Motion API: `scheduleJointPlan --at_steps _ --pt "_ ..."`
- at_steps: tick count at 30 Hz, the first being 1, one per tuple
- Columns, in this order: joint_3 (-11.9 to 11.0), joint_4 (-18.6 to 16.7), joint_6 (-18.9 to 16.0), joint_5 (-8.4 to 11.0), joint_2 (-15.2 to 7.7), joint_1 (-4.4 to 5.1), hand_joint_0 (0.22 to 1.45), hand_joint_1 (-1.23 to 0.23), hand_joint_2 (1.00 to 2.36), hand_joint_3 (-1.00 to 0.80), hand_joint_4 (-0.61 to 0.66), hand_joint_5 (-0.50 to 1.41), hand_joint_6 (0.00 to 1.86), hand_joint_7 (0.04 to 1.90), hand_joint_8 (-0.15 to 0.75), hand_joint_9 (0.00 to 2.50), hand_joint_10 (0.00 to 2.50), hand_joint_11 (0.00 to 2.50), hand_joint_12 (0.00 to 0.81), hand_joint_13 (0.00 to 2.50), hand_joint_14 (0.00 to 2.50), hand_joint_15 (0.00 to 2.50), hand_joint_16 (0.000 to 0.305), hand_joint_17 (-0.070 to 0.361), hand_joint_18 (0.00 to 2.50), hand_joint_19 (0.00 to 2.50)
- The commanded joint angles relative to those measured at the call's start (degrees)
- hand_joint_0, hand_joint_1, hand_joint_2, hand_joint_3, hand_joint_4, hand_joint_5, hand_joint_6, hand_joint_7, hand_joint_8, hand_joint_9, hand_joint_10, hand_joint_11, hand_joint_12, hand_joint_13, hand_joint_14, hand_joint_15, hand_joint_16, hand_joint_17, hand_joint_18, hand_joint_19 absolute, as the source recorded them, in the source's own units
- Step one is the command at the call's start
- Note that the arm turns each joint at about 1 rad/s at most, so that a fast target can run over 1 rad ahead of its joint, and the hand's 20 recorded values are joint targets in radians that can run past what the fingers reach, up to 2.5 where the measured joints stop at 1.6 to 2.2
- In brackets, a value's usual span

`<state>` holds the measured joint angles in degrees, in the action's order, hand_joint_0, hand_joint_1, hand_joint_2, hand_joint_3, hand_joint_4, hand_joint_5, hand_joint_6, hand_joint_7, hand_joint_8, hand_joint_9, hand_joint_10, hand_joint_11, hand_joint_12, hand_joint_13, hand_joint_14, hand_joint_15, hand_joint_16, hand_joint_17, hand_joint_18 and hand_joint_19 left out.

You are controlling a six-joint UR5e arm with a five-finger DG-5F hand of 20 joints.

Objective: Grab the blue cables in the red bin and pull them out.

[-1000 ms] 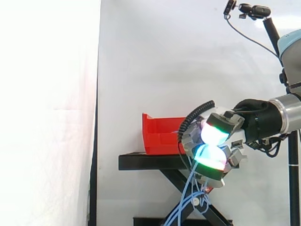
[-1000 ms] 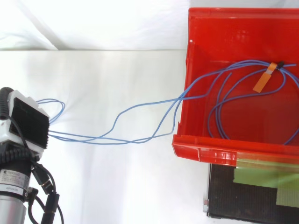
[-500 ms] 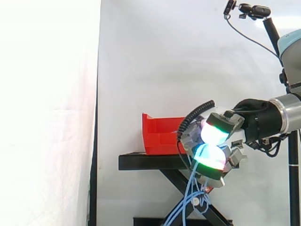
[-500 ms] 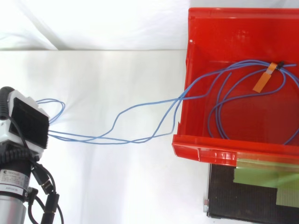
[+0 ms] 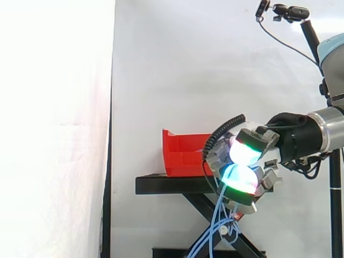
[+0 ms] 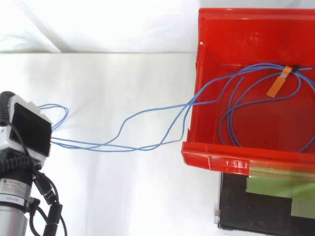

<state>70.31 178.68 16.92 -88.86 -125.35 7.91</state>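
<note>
Thin blue cables (image 6: 147,114) run from a coil inside the red bin (image 6: 231,158), over its left wall, and across open space to my hand (image 6: 27,130) at the far left of the top view. An orange tag and a black tie mark the coil (image 6: 256,93) in the bin. In the side view my hand (image 5: 244,169) is in front of the bin (image 5: 183,153), its green and cyan glowing pads pressed together with the cables pinched between them. Loops of blue cable (image 5: 215,236) hang down below the hand.
The bin rests on a black stand (image 5: 172,185) with crossed legs, before a white curtain. A camera on a black pole (image 5: 314,32) rises at the upper right of the side view. Green tape lies on the black shelf (image 6: 266,196) beside the bin.
</note>
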Motion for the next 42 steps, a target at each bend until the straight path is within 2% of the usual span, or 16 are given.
scheduleJointPlan --at_steps 1,10,42 --pt "0.0 0.0 0.0 0.0 -0.07 0.0 0.95 -1.01 1.02 -0.56 0.11 0.91 1.16 0.42 0.26 1.43 0.02 1.6 0.305 1.52 0.33 1.61 0.041 0.092 0.96 1.02" --pt "0.0 0.0 0.0 0.0 0.02 0.0 0.95 -1.01 1.02 -0.55 0.1 0.9 1.17 0.41 0.255 1.42 0.02 1.59 0.289 1.52 0.26 1.65 0.042 0.093 0.94 1.04" --pt "0.0 0.0 0.0 0.0 0.02 0.0 0.96 -1.0 1.01 -0.57 0.1 0.89 1.2 0.39 0.253 1.44 0.02 1.59 0.286 1.51 0.28 1.65 0.043 0.097 0.93 1.04"
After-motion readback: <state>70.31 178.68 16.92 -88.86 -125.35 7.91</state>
